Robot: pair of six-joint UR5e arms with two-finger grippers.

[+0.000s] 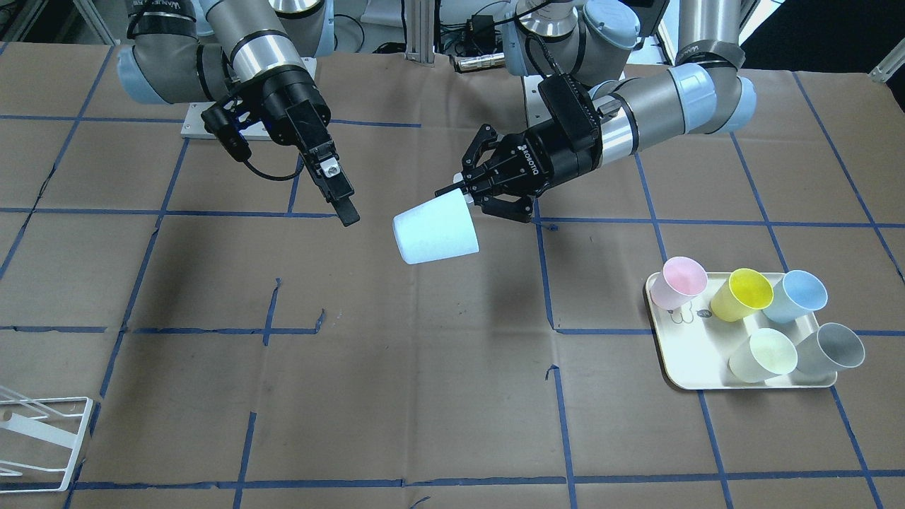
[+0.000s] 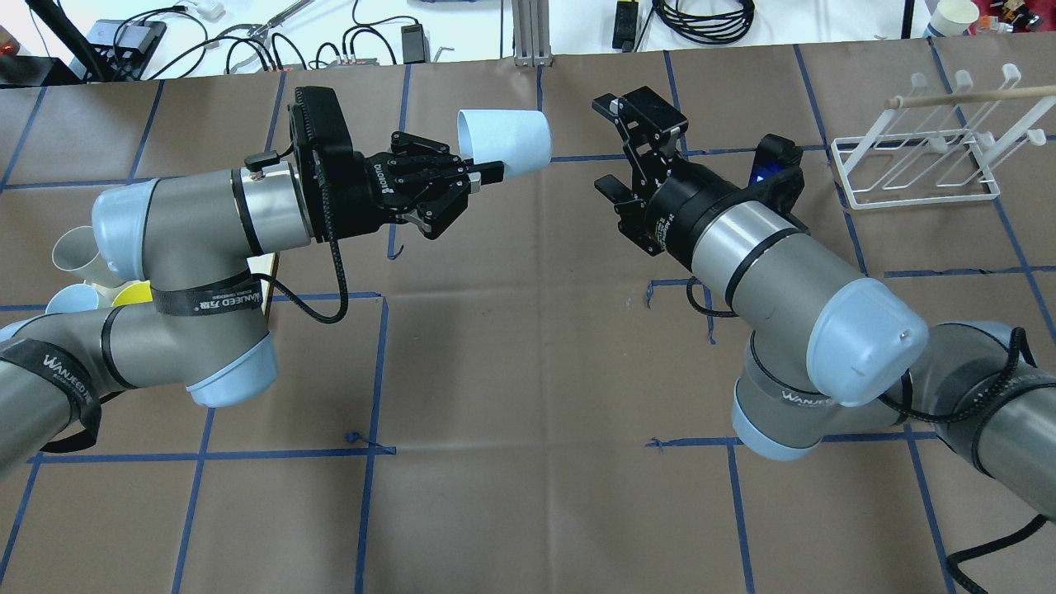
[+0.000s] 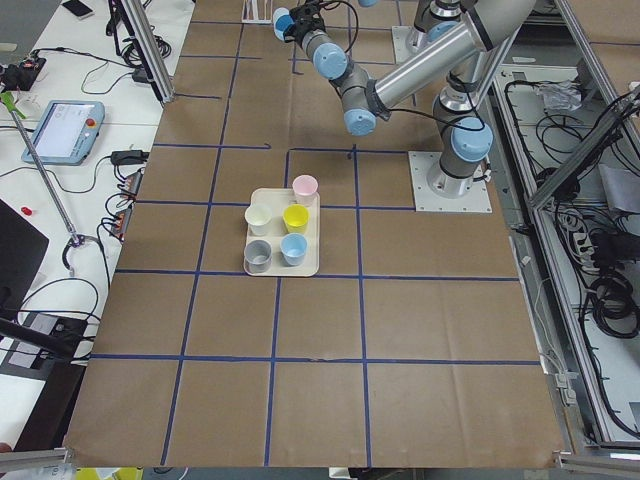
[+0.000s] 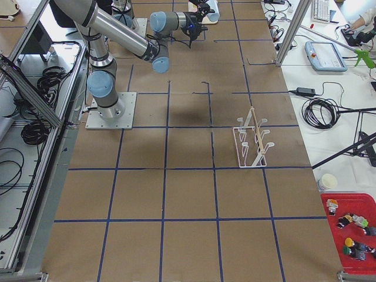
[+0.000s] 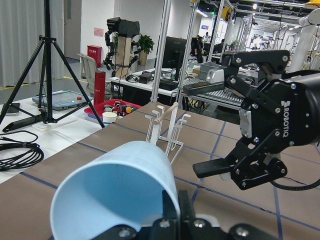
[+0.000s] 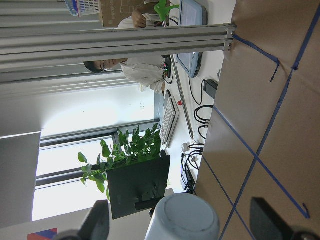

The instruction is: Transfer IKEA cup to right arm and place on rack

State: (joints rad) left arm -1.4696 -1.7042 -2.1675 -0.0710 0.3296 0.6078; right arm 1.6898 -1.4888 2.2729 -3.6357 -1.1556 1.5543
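Note:
A pale blue IKEA cup [image 1: 435,230] hangs sideways above the table middle, base pointing at my right arm. My left gripper [image 1: 459,192], the claw, is shut on its rim; both show in the overhead view, gripper [image 2: 487,169] and cup [image 2: 505,143]. My right gripper [image 2: 600,144], with flat paddle fingers, is open and empty, a short gap from the cup's base. In the right wrist view the cup's base [image 6: 185,215] sits ahead between the fingers [image 6: 97,222]. The white wire rack [image 2: 916,173] stands at the far right, but at the far left in the front view [image 1: 42,438].
A cream tray [image 1: 679,382] on my left side holds several upright cups: pink [image 1: 679,281], yellow [image 1: 742,293], blue [image 1: 795,295], pale green [image 1: 763,355], grey [image 1: 831,348]. The table is brown paper with blue tape lines. A wooden rod [image 2: 965,97] lies across the rack's top.

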